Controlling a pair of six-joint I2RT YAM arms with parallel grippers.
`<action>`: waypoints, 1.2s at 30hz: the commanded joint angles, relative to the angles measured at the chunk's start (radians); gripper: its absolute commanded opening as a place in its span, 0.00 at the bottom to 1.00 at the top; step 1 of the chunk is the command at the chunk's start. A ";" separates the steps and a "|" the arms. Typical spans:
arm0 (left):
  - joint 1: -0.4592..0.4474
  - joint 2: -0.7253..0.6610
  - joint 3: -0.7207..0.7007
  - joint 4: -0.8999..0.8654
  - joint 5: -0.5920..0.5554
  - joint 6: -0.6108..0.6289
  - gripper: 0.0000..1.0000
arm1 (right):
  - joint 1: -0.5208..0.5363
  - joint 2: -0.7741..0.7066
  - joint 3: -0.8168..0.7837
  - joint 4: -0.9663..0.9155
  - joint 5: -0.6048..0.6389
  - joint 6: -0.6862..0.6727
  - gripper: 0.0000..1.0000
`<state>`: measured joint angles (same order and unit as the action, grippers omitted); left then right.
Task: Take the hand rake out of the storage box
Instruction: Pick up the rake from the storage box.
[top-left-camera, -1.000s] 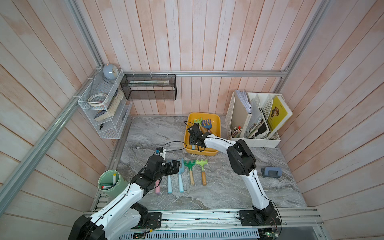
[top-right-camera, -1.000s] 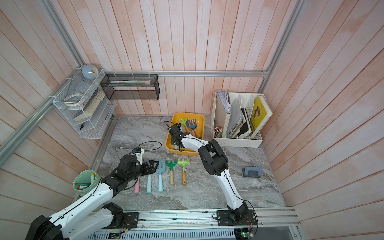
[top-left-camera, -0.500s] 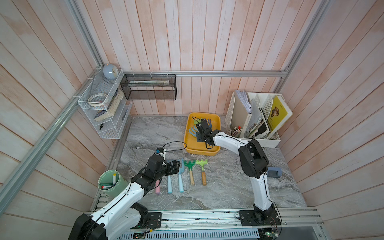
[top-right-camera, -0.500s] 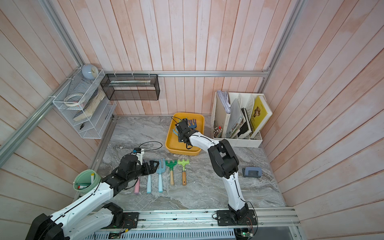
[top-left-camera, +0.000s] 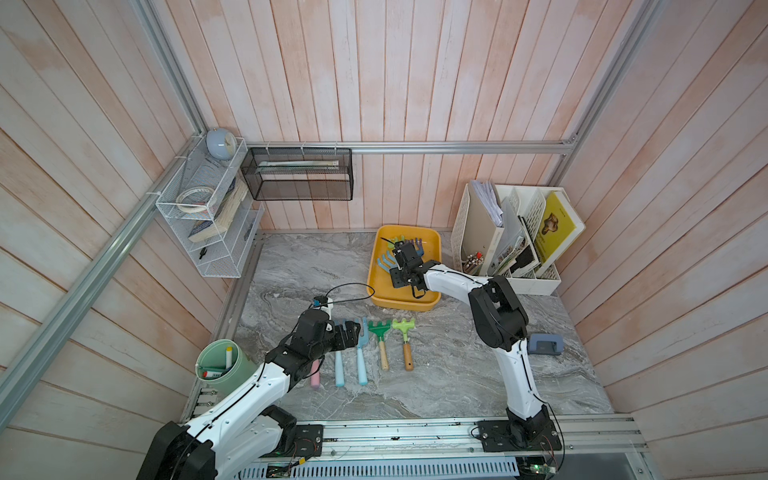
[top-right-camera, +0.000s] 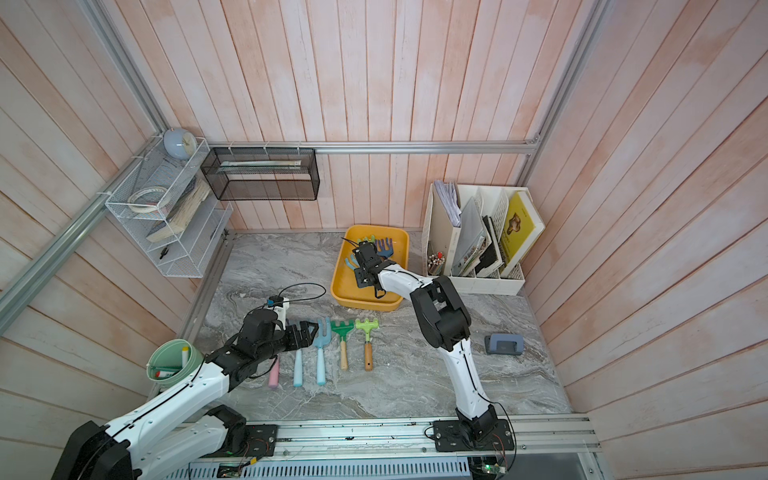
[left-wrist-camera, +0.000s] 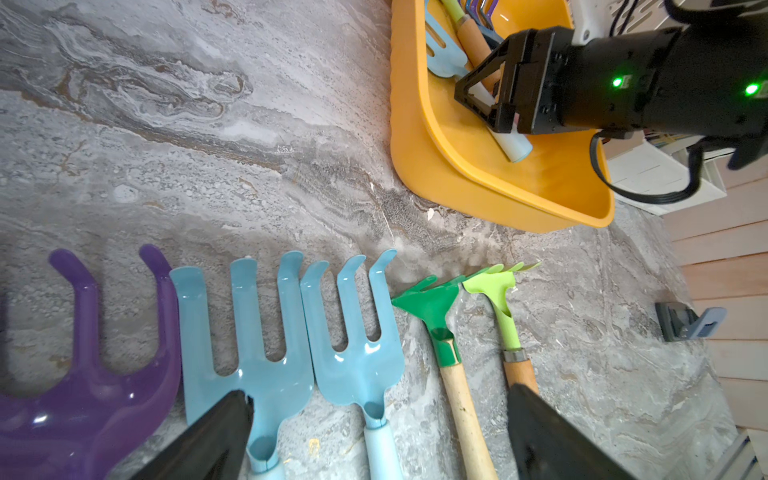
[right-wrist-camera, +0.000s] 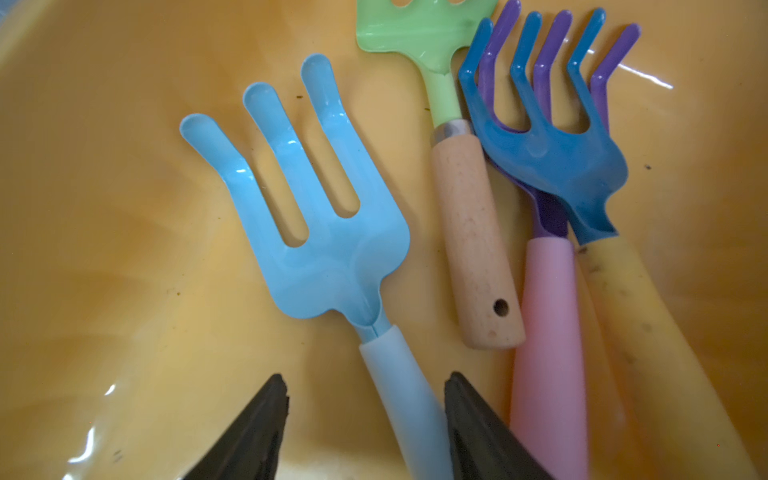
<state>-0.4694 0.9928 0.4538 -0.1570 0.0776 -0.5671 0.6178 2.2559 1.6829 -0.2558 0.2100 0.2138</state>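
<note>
right gripper (right-wrist-camera: 365, 376) stands spread astride the handle of the pale-blue hand rake (right-wrist-camera: 316, 232) in the storage box (right-wrist-camera: 104, 208), so an off-centre squeeze could pop it loose or drag the pink-handled rake (right-wrist-camera: 548, 332).

White arm links (top-left-camera: 453, 283), black joints (top-left-camera: 498, 322), cables (top-left-camera: 351, 286)

Storage box (top-left-camera: 402, 303), rakes (top-left-camera: 384, 261) in it, behind rake row (top-left-camera: 381, 332) on table (top-left-camera: 440, 374); organizer (top-left-camera: 478, 226) beside, R.

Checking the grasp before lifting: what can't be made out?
- Right wrist view: light blue rake handle's end, past the right gripper, cut off at the edge.
- Same view: purple rake head, mostly under the dark blue rake.
- Top views: handles in the box, behind that gripper.
</note>
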 joint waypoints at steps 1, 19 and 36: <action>0.007 0.015 0.001 0.019 -0.022 0.021 1.00 | -0.003 0.023 0.000 -0.010 -0.049 -0.030 0.59; 0.008 -0.007 0.006 -0.007 -0.045 0.026 1.00 | -0.010 0.061 0.069 -0.053 -0.065 0.048 0.16; 0.009 -0.064 -0.003 -0.023 -0.056 0.035 1.00 | 0.233 -0.812 -0.617 -0.030 0.244 0.328 0.00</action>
<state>-0.4648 0.9463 0.4541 -0.1726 0.0410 -0.5568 0.7692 1.5253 1.2194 -0.2470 0.3420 0.4114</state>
